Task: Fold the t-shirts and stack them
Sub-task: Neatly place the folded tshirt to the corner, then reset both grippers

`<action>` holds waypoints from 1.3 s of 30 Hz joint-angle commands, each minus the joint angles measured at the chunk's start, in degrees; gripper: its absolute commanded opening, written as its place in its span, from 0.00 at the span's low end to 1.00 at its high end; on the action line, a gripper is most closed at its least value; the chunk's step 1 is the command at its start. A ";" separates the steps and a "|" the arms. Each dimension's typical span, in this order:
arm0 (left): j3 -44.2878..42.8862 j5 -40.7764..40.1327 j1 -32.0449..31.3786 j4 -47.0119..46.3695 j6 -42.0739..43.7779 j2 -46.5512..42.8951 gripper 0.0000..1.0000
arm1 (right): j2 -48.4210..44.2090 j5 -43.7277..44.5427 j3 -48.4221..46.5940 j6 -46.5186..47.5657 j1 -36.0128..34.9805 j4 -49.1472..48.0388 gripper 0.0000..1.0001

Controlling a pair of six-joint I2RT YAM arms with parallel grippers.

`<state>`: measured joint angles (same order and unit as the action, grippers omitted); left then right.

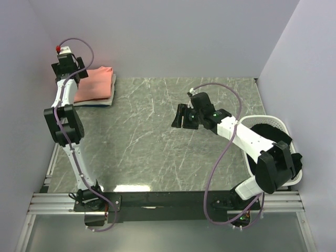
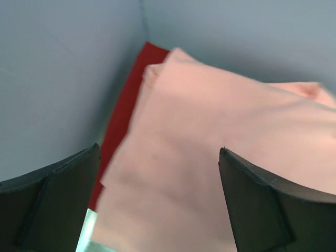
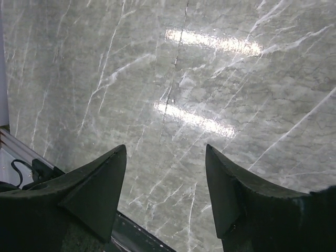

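A: Where is the folded stack now?

B: In the far left corner of the grey marble-pattern table (image 1: 147,136), close to both walls. On top lies the salmon-pink soft cloth t-shirt (image 1: 97,84), folded flat. In the left wrist view, a deep red cloth t-shirt (image 2: 131,94) shows under it and sticks out on one side.

A: And the left gripper?

B: The left gripper (image 2: 158,148) hangs right over the pink shirt. The fingers are spread wide, with nothing btw them. I cannot tell if they touch the cloth; the pic is blurred.

A: Right side?

B: The right gripper (image 1: 179,116) is over the bare middle of the table, well apart from the stack. Its jaws are released and empty; the wrist view shows only marble btw them.

A: Other shirts?

B: A black crumpled cloth (image 1: 268,134) fills the white plastic slatted basket (image 1: 262,116) at the right table edge, beside the right arm. I cannot tell if it is one shirt or more. In the top view, a pale layer and a dark edge show under the pink shirt at the near side of the stack, but they are too small to name.
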<state>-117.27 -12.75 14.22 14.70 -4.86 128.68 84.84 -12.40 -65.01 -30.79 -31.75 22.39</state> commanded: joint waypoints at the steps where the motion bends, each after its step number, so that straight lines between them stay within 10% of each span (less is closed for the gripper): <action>1: 3.27 4.40 -1.56 -7.49 -6.55 -8.27 0.99 | -4.67 2.03 0.93 0.81 -0.51 -1.82 0.69; 13: 22.33 15.47 -6.56 -10.03 -23.26 -22.41 0.99 | -13.99 3.26 7.26 0.64 -0.42 -5.51 0.86; 31: 76.29 10.32 -45.48 -24.63 -29.76 -56.06 1.00 | -29.90 9.50 20.97 -1.38 -0.07 -7.36 0.89; 39: 87.91 6.25 -51.92 -27.36 -38.99 -68.03 0.99 | -35.53 12.32 26.95 -3.49 0.02 -7.63 0.89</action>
<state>-31.22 -3.36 -37.04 -8.38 -39.40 64.64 51.57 -2.61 -39.44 -33.10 -31.73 17.12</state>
